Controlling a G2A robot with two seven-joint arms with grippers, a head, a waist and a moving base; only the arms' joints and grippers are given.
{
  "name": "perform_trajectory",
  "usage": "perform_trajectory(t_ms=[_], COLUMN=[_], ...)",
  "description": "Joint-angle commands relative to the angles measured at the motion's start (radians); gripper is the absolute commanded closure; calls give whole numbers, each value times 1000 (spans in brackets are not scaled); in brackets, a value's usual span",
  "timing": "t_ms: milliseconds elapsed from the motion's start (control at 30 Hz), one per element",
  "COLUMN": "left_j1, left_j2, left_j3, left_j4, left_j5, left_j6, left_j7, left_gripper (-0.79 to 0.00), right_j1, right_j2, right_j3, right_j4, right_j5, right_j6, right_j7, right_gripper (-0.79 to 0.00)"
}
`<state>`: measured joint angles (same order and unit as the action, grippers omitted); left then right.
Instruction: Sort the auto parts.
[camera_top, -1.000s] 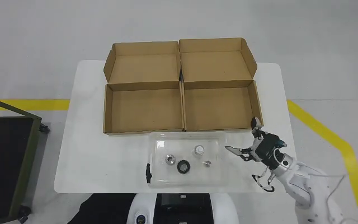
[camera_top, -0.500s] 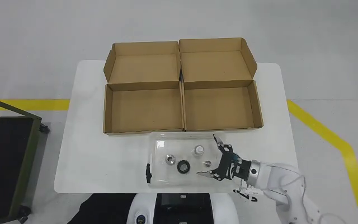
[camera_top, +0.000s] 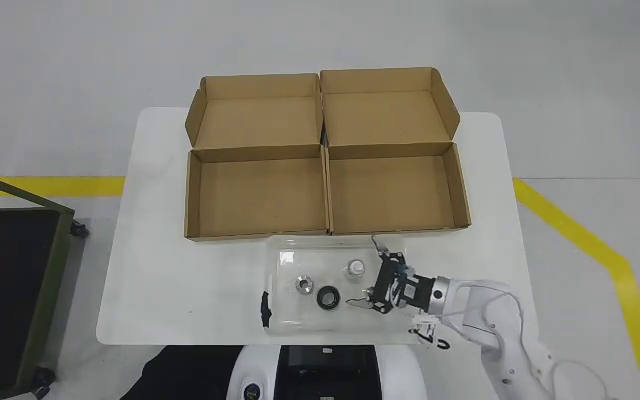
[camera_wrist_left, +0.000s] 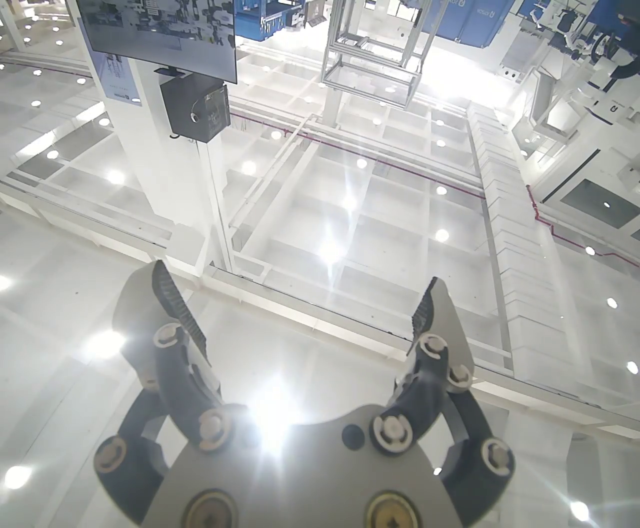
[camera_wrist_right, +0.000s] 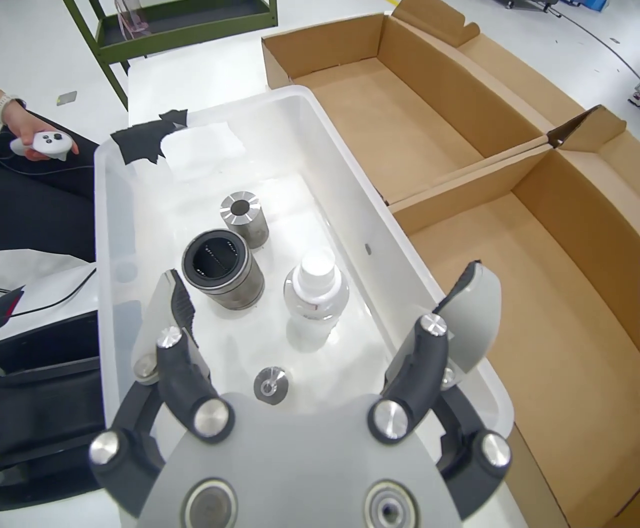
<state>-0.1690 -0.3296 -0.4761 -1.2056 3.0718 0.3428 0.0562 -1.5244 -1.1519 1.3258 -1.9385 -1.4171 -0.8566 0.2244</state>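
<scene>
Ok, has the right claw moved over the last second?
Yes. The right claw has swung inward, from the table beside the clear bin to over the bin's right end.

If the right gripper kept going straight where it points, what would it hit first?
Probably the white-capped bottle in the clear bin, centred between the right gripper's open fingers; depth is uncertain.
</scene>
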Motion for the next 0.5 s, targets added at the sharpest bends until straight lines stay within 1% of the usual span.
perform_trajectory(t_ms=[0,67,133,200,300,367,467], left_j1=[0,0,0,0,0,0,0], left_j2=[0,0,0,0,0,0,0], left_j3=[0,0,0,0,0,0,0], left_j4=[0,0,0,0,0,0,0], left_j5=[0,0,0,0,0,0,0], left_j6=[0,0,0,0,0,0,0], left_j7=[0,0,0,0,0,0,0], left_gripper=[-785,-785,-785,-785,-785,-785,-785], right_j1=[1,4,8,14,22,27,34], right_j2=[1,2,3,4,5,6,8], right_j3=[-8,-16,-23,-29,-38,-44,-51], right_j4=[3,11,20,30,40,46,55], right_j5=[-13,-23,-29,-34,-39,-42,-43], right_j6=[6,13,18,25,31,36,41], right_j7=[-2,-2,-2,-1,4,6,5], right_gripper=[-785,-742,-739,-708,-603,-585,-526])
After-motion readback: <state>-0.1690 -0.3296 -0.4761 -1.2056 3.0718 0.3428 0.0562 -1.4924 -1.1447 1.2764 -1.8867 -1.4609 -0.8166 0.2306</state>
